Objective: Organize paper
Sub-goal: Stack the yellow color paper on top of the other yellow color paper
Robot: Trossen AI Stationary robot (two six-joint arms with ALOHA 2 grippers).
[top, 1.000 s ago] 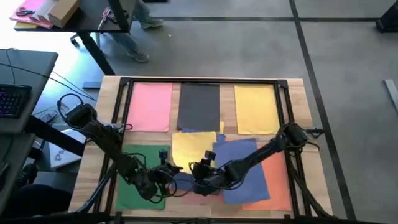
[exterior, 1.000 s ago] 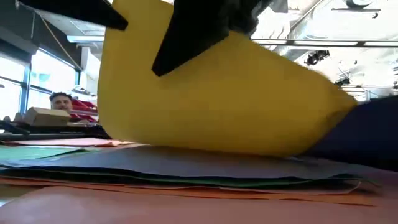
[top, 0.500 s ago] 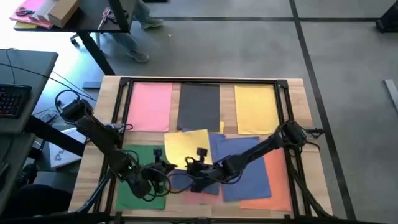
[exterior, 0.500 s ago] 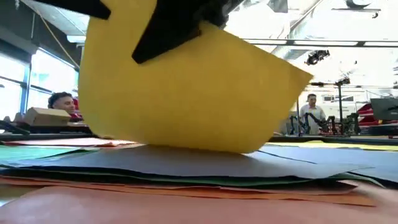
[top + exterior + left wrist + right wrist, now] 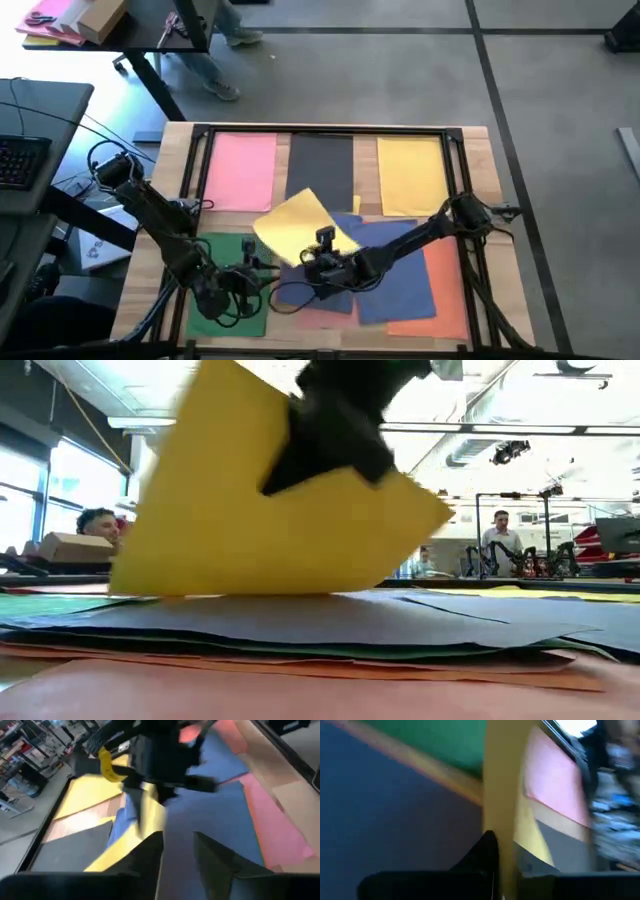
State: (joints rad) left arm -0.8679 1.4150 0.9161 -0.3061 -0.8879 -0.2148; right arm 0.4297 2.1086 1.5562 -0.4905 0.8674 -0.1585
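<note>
- Your left gripper [image 5: 262,277] hangs over the green sheet [image 5: 222,252], left of the lifted yellow sheet [image 5: 296,228]; its fingers stand apart, holding nothing.
- Your right gripper [image 5: 318,262] pinches the yellow sheet at its near edge, above the blue sheets [image 5: 390,262].
- Expect it light, floppy and slippery; grip only the margin.
- Its long axis runs diagonally, with the free corner aimed towards the dark grey sheet [image 5: 320,165].

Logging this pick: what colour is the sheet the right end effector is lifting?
Yellow. The lifted sheet shows best in the low view, held by the right end effector.
</note>
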